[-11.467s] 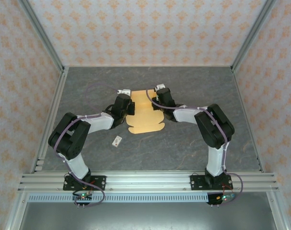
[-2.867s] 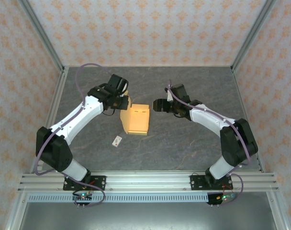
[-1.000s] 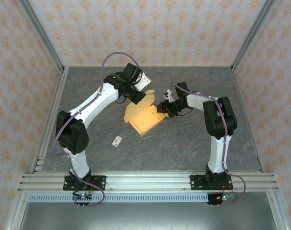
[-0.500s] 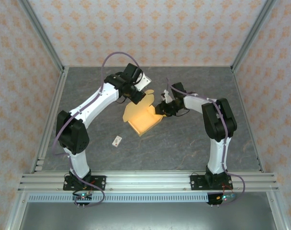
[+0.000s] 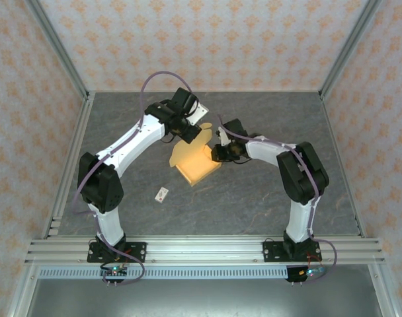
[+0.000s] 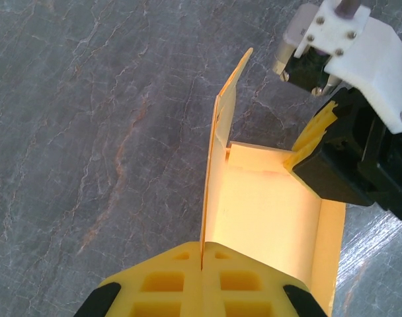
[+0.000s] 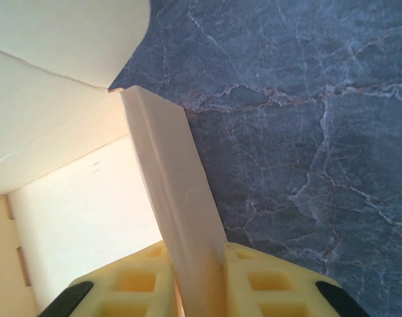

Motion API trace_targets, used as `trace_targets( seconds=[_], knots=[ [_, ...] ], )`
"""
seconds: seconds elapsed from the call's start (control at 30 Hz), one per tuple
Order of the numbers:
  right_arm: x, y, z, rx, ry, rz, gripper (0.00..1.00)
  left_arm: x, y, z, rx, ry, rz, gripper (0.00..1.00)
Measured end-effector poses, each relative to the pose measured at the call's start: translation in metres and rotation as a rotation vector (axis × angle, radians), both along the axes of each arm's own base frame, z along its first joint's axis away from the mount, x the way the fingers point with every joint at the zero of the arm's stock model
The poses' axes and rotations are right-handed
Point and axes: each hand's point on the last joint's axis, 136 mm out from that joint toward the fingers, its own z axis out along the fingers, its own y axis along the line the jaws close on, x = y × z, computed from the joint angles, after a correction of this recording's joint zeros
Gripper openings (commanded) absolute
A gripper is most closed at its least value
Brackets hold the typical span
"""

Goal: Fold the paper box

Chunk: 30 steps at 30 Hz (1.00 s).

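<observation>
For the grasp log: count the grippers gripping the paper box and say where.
2. The left gripper pinches an upright side wall of the paper box; the right gripper pinches a flap at an adjoining side.

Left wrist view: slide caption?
Left end effector and right end effector pinch adjoining sides of the half-folded paper box.

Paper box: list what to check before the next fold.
1. Left tool shut on a wall of the paper box: ok.
2. Flap sits between the fingers of the right tool: ok.
3. Right tool gripping that flap firmly: cannot tell.
4. White tag lies apart from the box: ok.
5. Box closed up: not ok, its inside is open to view.
</observation>
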Motion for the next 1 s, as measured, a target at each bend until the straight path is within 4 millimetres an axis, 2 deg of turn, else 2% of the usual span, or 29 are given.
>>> trace_targets(
  seconds=[0.47, 1.0],
  knots=[
    [-0.0002, 0.0001, -0.0007, -0.271, -0.22, -0.048, 0.12, 0.0031, 0.0056, 0.0004, 0.003, -0.002, 0.066, 0.0],
    [-0.0027, 0.0025, 0.0005, -0.357, -0.315, -0.052, 0.1, 0.0051, 0.0072, 0.0059, 0.007, 0.0, 0.089, 0.0]
  ],
)
